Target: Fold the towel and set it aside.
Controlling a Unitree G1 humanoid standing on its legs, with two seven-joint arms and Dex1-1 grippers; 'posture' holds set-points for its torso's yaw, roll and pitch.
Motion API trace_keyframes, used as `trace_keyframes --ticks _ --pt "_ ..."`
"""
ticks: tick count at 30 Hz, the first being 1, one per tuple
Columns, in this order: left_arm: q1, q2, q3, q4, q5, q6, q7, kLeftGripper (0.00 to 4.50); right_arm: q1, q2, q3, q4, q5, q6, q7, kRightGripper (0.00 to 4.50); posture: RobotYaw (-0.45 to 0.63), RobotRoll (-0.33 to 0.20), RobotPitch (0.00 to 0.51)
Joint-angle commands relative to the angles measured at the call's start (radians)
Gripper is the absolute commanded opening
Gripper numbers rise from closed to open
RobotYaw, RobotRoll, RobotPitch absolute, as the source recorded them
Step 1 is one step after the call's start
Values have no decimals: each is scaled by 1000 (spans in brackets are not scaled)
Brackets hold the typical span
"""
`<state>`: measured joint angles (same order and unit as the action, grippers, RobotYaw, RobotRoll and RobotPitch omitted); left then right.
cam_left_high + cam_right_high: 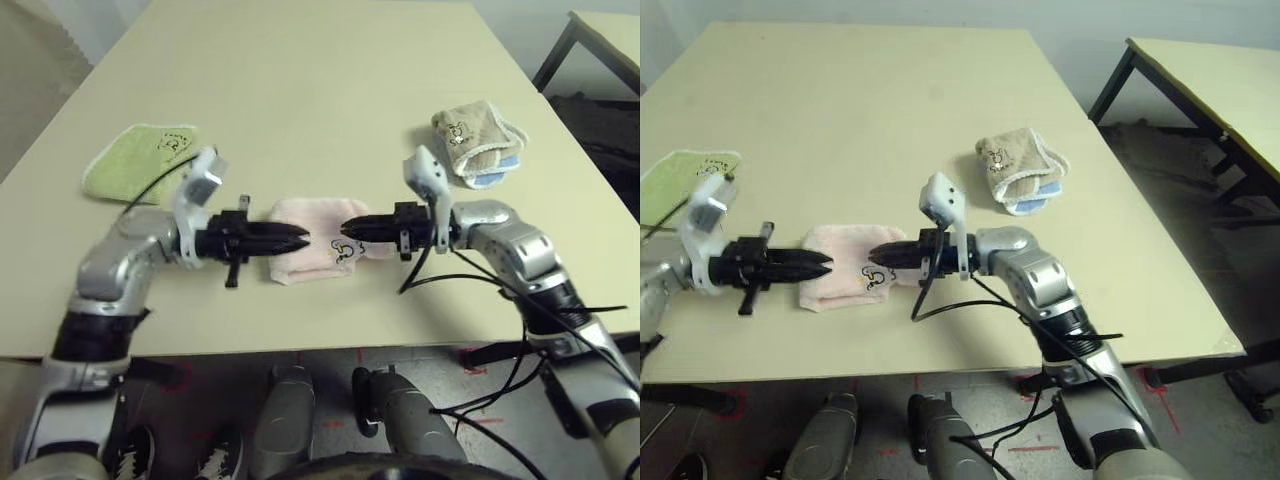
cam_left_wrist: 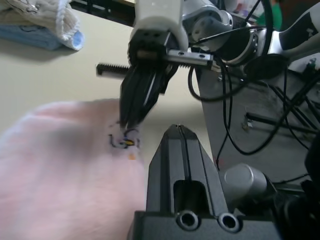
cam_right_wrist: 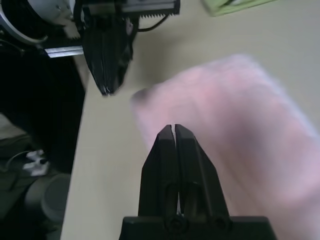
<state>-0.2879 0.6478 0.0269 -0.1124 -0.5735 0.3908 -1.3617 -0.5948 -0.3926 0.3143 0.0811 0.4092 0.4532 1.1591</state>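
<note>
The towel [image 1: 312,247] is a small pale pink bundle, folded, lying near the table's front edge with its dark cartoon print [image 1: 345,250] facing up at its right end. My left gripper [image 1: 303,240] points in from the left, its shut tips over the towel's left half. My right gripper [image 1: 346,230] points in from the right, shut, just above the print. Their tips face each other a short gap apart. In the left wrist view my own fingers [image 2: 172,150] are pressed together with nothing between them, beside the towel [image 2: 65,165]. The right wrist view shows shut fingers [image 3: 186,150] above the towel [image 3: 235,120].
A small green towel [image 1: 140,160] lies flat at the left. Beige-and-blue folded towels [image 1: 478,145] sit at the right rear. The table's front edge [image 1: 330,345] runs just below the grippers. A second table [image 1: 1210,80] stands off to the right.
</note>
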Motion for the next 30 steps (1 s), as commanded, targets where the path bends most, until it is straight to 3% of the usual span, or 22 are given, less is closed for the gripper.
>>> trace_keyframes --ticks 1,7,13,17,25,30 --pt "22 -13 4 20 51 -94 40 33 5 1 14 23 -34 -36 21 0 134 0 168" --pt "57 -27 -68 102 190 -283 71 33 -4 23 7 74 -57 -68 16 0 124 0 164" --pt "83 -50 -79 165 253 -383 129 33 -1 47 19 140 -118 -124 -11 0 119 0 158" --pt "130 -16 -76 203 282 -437 132 33 16 31 18 192 -179 -199 -28 0 125 0 155" --pt "218 108 34 166 199 -429 97 33 56 -102 -61 93 -139 -171 29 0 136 0 152" --pt "184 160 97 103 110 -349 81 33 22 -124 -102 3 -81 -89 44 0 135 0 151"
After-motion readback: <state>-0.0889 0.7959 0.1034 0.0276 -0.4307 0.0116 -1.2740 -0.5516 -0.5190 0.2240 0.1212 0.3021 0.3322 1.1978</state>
